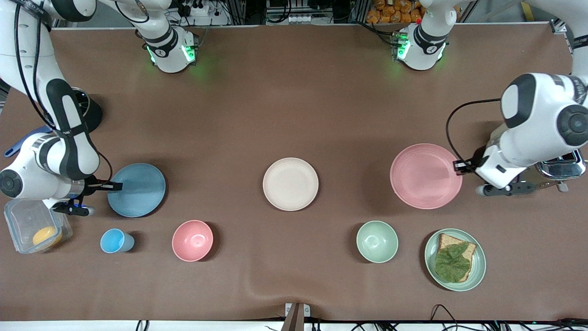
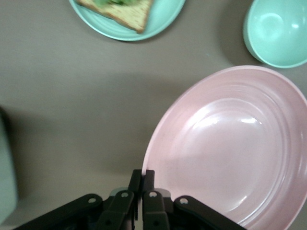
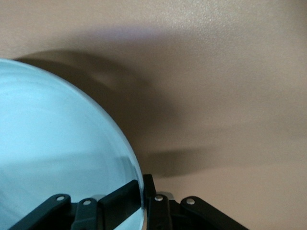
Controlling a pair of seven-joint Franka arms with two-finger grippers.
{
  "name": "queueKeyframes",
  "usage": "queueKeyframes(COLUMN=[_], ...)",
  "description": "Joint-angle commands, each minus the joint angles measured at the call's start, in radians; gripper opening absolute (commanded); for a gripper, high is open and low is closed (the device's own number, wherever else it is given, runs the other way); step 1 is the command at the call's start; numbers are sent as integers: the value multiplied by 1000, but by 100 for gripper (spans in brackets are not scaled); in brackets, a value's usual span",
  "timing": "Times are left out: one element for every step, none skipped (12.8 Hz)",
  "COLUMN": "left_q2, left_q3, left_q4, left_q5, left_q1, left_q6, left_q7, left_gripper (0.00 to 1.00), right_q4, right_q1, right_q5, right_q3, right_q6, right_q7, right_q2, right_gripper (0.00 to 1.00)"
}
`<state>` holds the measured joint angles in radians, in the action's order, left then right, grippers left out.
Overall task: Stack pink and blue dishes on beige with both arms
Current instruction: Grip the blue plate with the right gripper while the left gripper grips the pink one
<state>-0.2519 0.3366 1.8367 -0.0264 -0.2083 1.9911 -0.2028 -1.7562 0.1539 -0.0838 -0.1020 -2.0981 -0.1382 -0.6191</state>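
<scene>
The beige plate point(image 1: 290, 184) lies flat at the middle of the table with nothing on it. My left gripper point(image 1: 459, 166) point(image 2: 142, 175) is shut on the rim of the pink plate point(image 1: 426, 175) point(image 2: 230, 148), which is tilted and held off the table toward the left arm's end. My right gripper point(image 1: 115, 186) point(image 3: 144, 184) is shut on the rim of the blue plate point(image 1: 136, 189) point(image 3: 57, 143) toward the right arm's end. That plate casts a shadow on the cloth away from its edge.
Nearer the front camera stand a blue cup point(image 1: 115, 241), a pink bowl point(image 1: 192, 240), a green bowl point(image 1: 377, 241) point(image 2: 278, 31) and a green plate point(image 1: 477, 271) point(image 2: 163, 24) with bread and a leaf. A clear container point(image 1: 18, 216) and a toaster point(image 1: 562, 168) sit at the table's ends.
</scene>
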Motion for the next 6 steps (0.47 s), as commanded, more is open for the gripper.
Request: queueKeyframes(left_q2=[-23,-30,-41,-43,-43,-41], left_q3=[4,4,4,4,7,9], left_q4=[-27,-27,-27,-25,-19,-16], left_q5=[-1,-1,-1,6,35,54], left_q1=[33,58,72,81,87,90], left_q6=[-23,-23,-23,-23,-23,-23], left_q7=[-62,-97,-119,-136,-157,-176], left_gripper=[0,0,0,0,0,0], right_q4=[-6,-5,1,13,27,38], right_q1=[6,6,6,4,4,4], right_q5=[-13,-13,-13,-13,-13,-13], right_q3=[10,10,10,10,10,11], right_q6=[38,49,72,98,125,148], right_q7=[-11,-11,-11,-11,-9,-9], right_q2=[45,56,65,74,82,85], right_gripper=[0,0,0,0,0,0])
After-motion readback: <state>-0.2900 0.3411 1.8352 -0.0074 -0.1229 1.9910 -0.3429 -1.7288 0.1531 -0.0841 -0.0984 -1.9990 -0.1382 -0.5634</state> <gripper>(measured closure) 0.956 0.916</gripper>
